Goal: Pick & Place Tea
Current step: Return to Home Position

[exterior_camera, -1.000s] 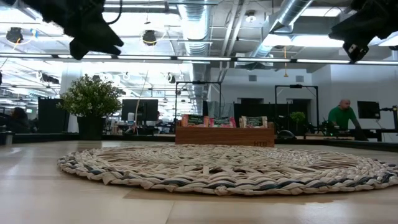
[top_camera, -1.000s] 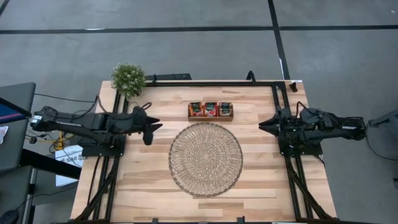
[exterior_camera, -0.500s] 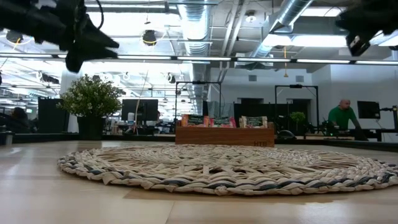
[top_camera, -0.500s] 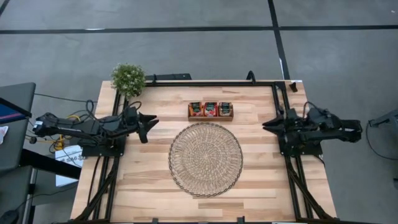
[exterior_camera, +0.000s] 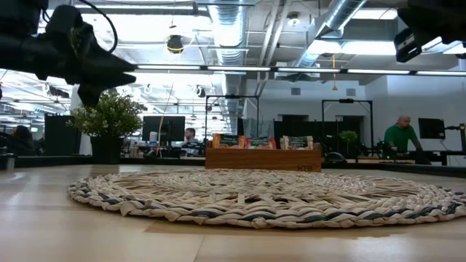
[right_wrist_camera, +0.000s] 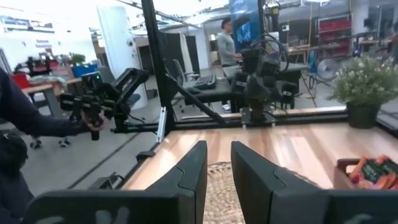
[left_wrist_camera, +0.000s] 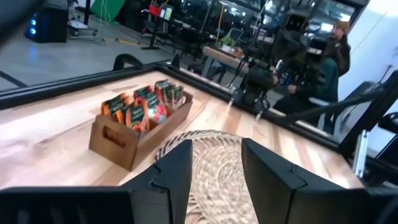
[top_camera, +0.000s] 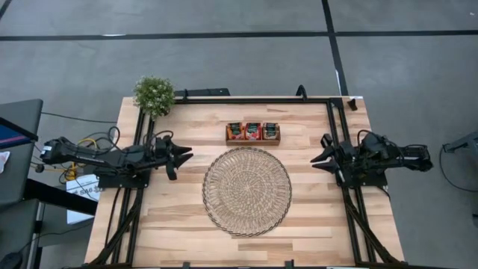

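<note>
Since neither gripper has anything in it, this one's quick to describe. The left gripper [top_camera: 182, 154] hangs above the left side of the table [top_camera: 179, 224], fingers parted with a clear gap and nothing between them. The right gripper [top_camera: 317, 158] is over the opposite side, nose pointed back toward the left one. Its fingers are apart too, just by a narrower slot, and it's also empty. In the low view both sit well up off the wood, touching nothing.

The tea [top_camera: 253, 130] is all in the little wooden tray [top_camera: 253, 141], packets standing on edge in its three compartments, mostly red-orange with some green on them. From the left gripper it's out ahead and off to one side, toward the far edge of the table. From the right gripper it's also ahead, off to the opposite side. It's well apart from both and roughly halfway between them.

Right between the two grippers lies the round woven mat [top_camera: 246, 191], flat on the table just beside the tray, with a thin strip of bare wood between them. A small potted plant [top_camera: 154, 95] stands at the far corner near the left gripper, on the same side of it as the tray.

Past the table, a person in a green top [exterior_camera: 399, 135] shows in the room.
</note>
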Tool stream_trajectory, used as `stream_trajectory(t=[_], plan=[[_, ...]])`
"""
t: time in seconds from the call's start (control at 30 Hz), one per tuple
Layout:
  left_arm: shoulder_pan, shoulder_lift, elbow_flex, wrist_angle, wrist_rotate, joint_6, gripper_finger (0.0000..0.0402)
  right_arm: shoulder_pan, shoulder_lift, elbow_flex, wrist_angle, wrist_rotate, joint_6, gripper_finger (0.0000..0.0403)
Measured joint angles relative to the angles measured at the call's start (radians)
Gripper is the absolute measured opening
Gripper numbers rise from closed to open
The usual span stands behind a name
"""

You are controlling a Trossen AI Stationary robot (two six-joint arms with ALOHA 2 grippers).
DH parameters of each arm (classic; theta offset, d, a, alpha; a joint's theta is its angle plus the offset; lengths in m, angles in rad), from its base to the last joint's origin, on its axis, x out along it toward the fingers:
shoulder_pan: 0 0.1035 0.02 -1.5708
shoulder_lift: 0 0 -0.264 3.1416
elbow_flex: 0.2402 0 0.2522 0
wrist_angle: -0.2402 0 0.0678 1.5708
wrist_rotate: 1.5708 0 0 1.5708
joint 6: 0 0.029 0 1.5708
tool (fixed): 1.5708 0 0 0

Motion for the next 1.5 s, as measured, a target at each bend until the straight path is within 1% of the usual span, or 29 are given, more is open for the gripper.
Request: stream_trajectory(t=[0.3, 0.53, 0.67, 0.77, 0.83, 1.07, 1.5], plan=[[0.0, 0.0, -0.006, -0.052, -0.007, 0.072, 0.0131, -0.003, 0.0, -0.01, 0.012, 0.004, -0.066, 0.0065], [0.0, 0.0, -0.008, -0.093, -0.04, 0.074, 0.0131, -0.04, 0.0, -0.159, 0.199, 0.003, -0.072, 0.0065], [0.0, 0.0, -0.008, -0.093, -0.055, 0.052, 0.0131, -0.057, 0.0, -0.218, 0.281, -0.025, -0.087, 0.0065], [0.0, 0.0, -0.009, -0.092, -0.055, 0.027, 0.0131, -0.069, 0.0, -0.227, 0.273, -0.061, -0.09, 0.0065], [0.0, 0.0, -0.009, -0.092, -0.055, 0.02, 0.0131, -0.073, 0.0, -0.227, 0.259, -0.065, -0.104, 0.0065], [0.0, 0.0, -0.009, -0.069, -0.077, 0.017, 0.0131, -0.073, 0.001, -0.227, 0.257, -0.05, -0.123, 0.0065], [0.0, 0.001, -0.01, -0.15, -0.077, 0.028, 0.0131, -0.073, 0.001, -0.229, 0.257, -0.049, -0.123, 0.0065]])
